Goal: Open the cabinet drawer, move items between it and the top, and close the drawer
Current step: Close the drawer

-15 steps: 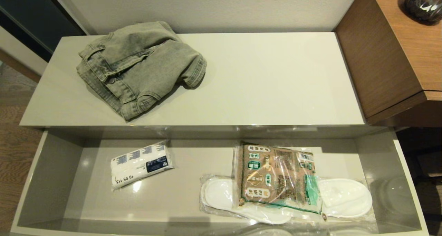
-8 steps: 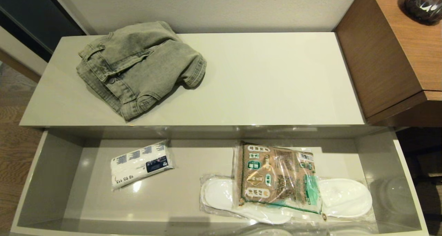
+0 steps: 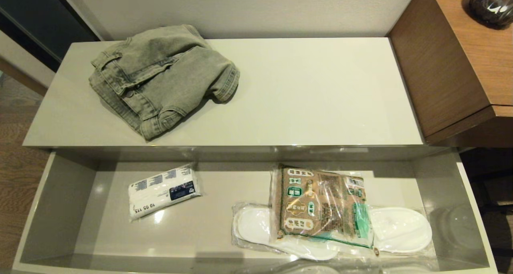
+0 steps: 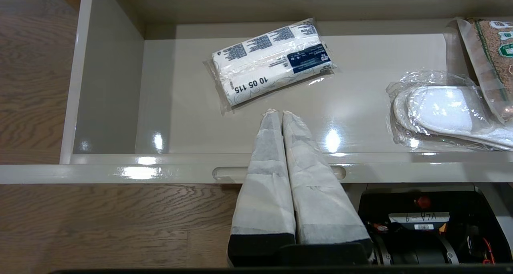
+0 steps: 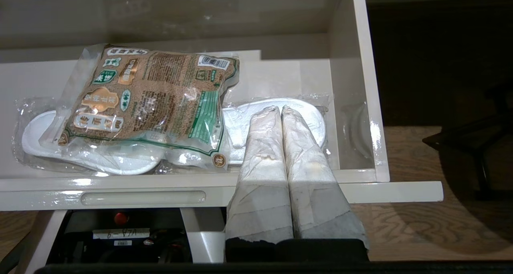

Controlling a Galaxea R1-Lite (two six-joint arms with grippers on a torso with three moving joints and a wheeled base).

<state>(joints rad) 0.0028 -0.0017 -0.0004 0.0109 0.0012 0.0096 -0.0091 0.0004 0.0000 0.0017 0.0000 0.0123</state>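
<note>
The cabinet drawer (image 3: 60, 201) stands pulled out below the top (image 3: 312, 93). Folded grey denim jeans (image 3: 160, 79) lie on the top's left part. Inside the drawer, right of middle, the clear packet with brown contents (image 3: 320, 206) (image 5: 148, 101) rests over the wrapped slippers. Neither gripper shows in the head view. My left gripper (image 4: 276, 112) is shut and empty, above the drawer's front edge near a handle notch (image 4: 228, 173). On the drawer's right side my right gripper (image 5: 280, 109) is shut and empty, hovering over a slipper's end.
A small white pack with a dark label (image 3: 164, 191) (image 4: 272, 59) lies in the drawer's left half. White slippers in clear plastic (image 3: 396, 230) (image 5: 100, 161) lie under the packet. A brown wood-grain desk (image 3: 461, 65) adjoins on the right, bearing a dark vase (image 3: 493, 3).
</note>
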